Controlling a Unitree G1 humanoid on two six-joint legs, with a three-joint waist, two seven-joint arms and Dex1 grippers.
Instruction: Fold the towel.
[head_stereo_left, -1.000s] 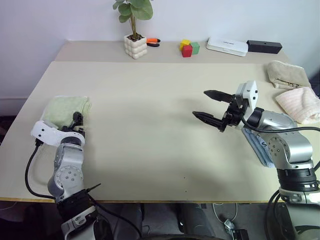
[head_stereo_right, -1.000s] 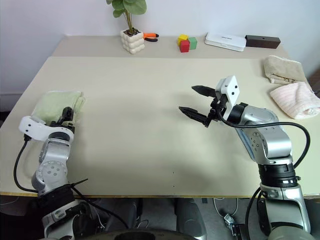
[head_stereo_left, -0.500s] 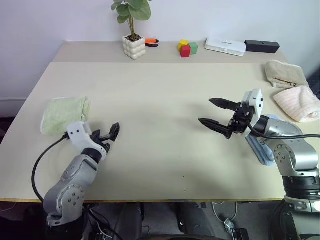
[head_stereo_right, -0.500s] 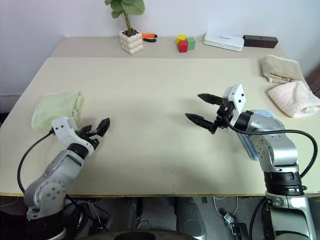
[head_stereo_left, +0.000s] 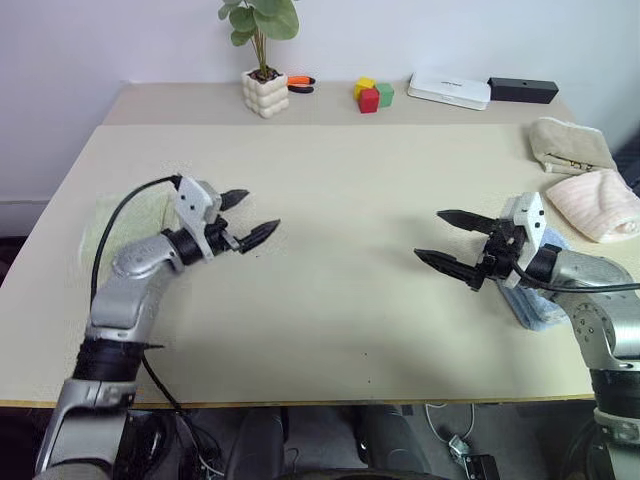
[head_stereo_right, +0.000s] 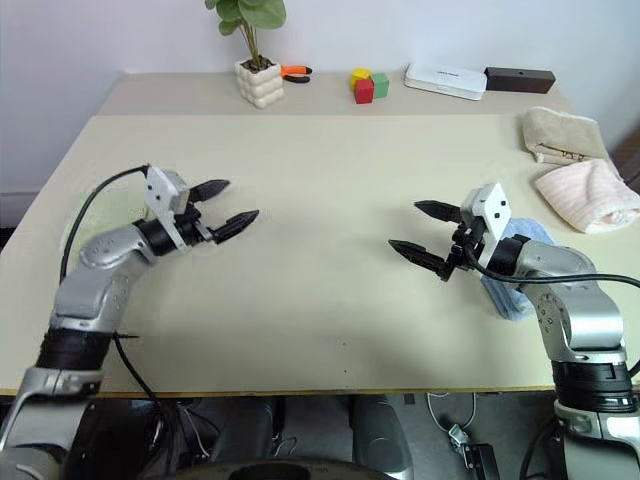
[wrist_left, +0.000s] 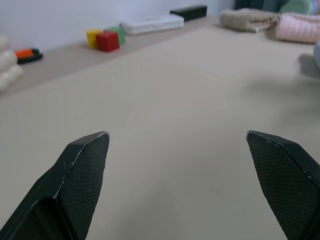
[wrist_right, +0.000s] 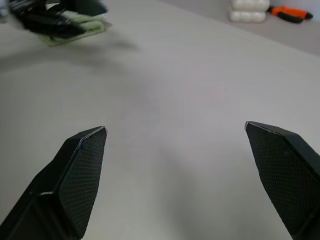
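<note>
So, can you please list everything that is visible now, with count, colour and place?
table: 1, beige, under everything
green towel: 1, light green, folded, left edge, partly behind left arm
blue towel: 1, light blue, right side, under right arm
beige towel: 1, far right
pink towel: 1, right edge, near the beige one
plant: 1, green, white pot, back
tool: 1, orange and black, beside pot
blocks: 3, yellow, red, green, back
white box: 1, back
black box: 1, back right
left gripper: black, open, empty
right gripper: black, open, empty
</note>
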